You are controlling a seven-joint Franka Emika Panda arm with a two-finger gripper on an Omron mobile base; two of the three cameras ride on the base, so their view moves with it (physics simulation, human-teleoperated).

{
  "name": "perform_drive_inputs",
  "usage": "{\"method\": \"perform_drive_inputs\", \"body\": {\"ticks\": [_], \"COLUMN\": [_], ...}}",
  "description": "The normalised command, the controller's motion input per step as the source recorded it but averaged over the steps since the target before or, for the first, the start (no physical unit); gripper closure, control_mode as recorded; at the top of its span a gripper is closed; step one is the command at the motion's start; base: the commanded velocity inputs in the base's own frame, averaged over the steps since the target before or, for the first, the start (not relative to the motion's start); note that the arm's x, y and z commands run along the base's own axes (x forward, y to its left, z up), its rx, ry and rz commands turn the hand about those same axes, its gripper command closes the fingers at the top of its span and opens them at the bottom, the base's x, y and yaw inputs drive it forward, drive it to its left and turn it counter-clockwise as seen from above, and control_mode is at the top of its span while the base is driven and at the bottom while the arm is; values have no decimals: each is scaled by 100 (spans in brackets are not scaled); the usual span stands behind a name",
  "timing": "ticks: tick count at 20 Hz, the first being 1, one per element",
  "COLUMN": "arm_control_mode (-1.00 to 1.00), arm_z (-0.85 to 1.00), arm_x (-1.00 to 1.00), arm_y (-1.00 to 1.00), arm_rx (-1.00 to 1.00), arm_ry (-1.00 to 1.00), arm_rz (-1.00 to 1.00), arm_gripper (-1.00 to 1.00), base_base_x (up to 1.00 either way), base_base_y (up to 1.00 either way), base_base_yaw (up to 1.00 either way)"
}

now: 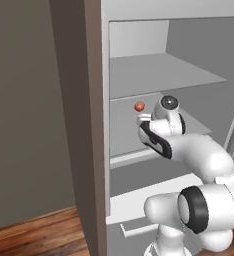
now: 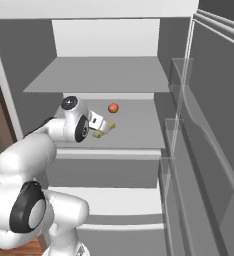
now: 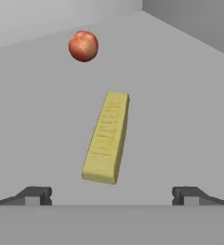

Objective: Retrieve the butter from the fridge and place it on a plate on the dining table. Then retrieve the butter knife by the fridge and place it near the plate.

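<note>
i've reached into the open fridge (image 2: 179, 30), my arm stretched over its middle shelf (image 2: 139, 135), because that is where the butter (image 3: 106, 138) lies. it rests flat on the shelf, a yellow stick with its near end toward me and its long side running away from me, just short of my end effector (image 3: 111, 196) and centred between the two fingertips (image 3: 35, 195). my end effector stands wide and holds nothing; i keep it that way so the fingers can pass down either long side of the stick, which looks narrow enough to fit easily. a small red-orange lump (image 3: 83, 46) sits further back on the same shelf, well apart from the butter, so i judge it should not get in the way of a straight approach.
</note>
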Motion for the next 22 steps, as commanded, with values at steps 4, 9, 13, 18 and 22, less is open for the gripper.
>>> {"method": "perform_drive_inputs", "body": {"ticks": [4, 9, 13, 18, 22], "arm_control_mode": [-100, -100, -100, -100, -100], "arm_z": [-12, -15, -17, -14, -18], "arm_x": [35, 28, 11, 17, 18], "arm_y": [0, 0, -6, -13, -6], "arm_rx": [0, 0, 0, 0, 0], "arm_ry": [0, 6, 6, 2, 0], "arm_rz": [0, 0, 0, 0, 0], "arm_gripper": [-100, -100, -100, -100, -100], "base_base_x": [0, 0, 0, 0, 0], "base_base_y": [0, 0, 0, 0, 0], "base_base_yaw": [0, 0, 0, 0, 0]}}
